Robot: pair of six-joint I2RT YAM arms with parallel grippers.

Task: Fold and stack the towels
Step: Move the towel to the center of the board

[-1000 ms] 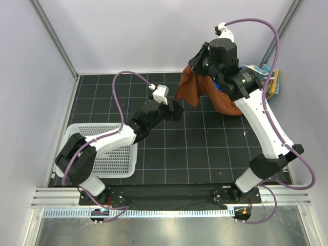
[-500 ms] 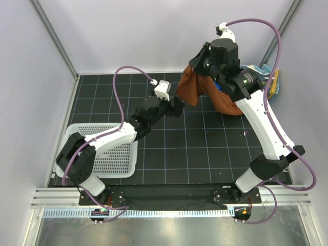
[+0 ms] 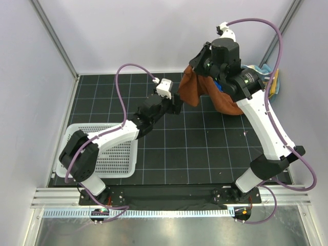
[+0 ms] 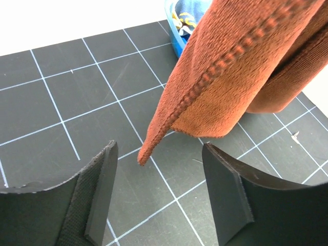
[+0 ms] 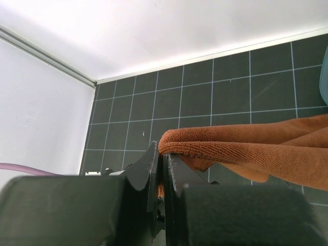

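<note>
Broadly, the black gridded tabletop (image 3: 195, 148) carries no folded cloth and no stack, so I judge the task barely begun. The white mesh basket (image 3: 97, 126) sits at the near left corner, with nothing visible inside it. The rust-brown terry towel (image 3: 188, 91) hangs in the air over the far right part of the grid, draped in loose folds with its lower corner well above the surface. Behind it, the blue plastic tub (image 4: 174, 40) holds the other bunched towels (image 3: 270, 77), not yet taken out. The right end effector (image 5: 160, 154) is pressed together on the brown towel's upper edge, carrying its weight. The left end effector (image 4: 159, 189) is spread, its pads touching nothing, with the dangling corner near the gap between them. Spreading, folding and stacking all remain.
</note>
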